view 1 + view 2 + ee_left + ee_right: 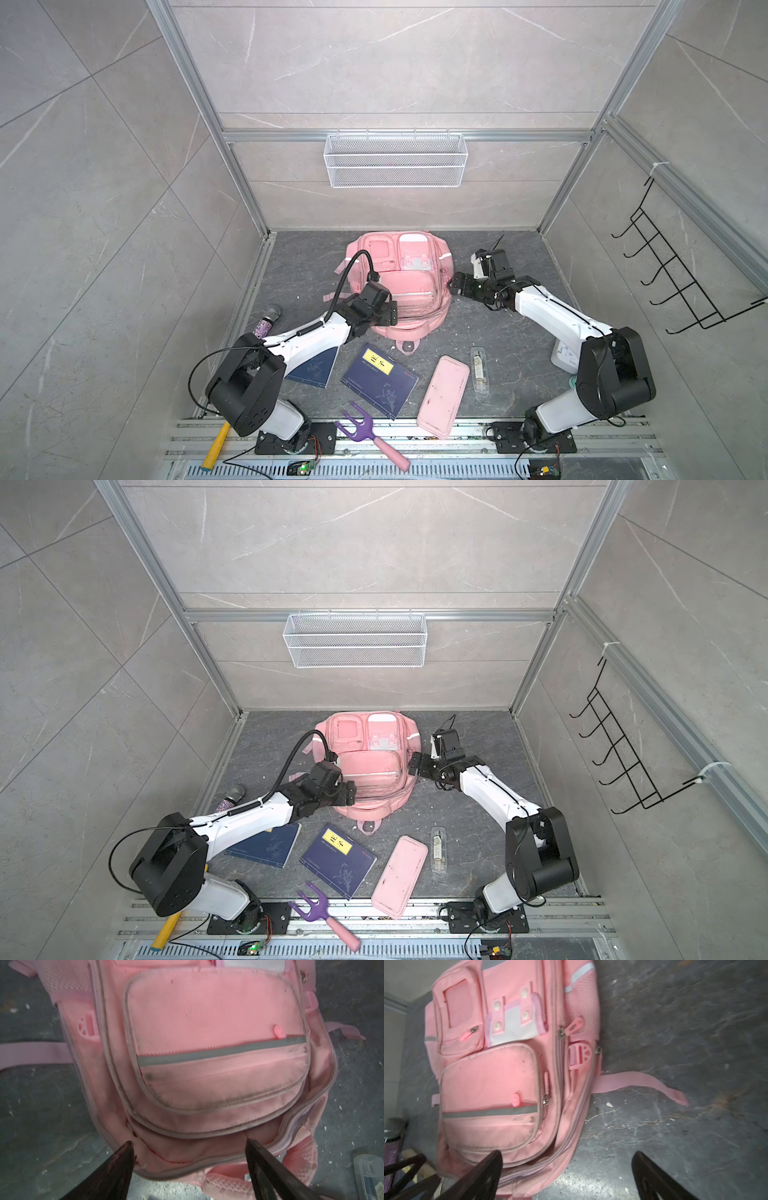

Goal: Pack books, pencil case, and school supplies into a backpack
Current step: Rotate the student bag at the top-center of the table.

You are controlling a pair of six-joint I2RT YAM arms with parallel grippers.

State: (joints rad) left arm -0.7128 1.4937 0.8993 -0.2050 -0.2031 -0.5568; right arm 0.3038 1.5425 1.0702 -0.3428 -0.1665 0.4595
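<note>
The backpack [409, 286] lies flat at twelve o'clock on the surface [498, 340]. It is soft, light fabric and likely to sag, so its zipped rim [291, 1128] looks the firmest hold. The left pincer [188, 1142], spread, hovers at its seven o'clock. The right pincer [566, 1153], spread and empty, hangs at three.

Navy book [379, 380]: yellow label [374, 360] bears two black Chinese characters (smaller print illegible).

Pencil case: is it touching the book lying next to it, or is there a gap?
Apart. In both top views a strip of dark floor shows between the pencil case and the nearest corner of the book.
</note>
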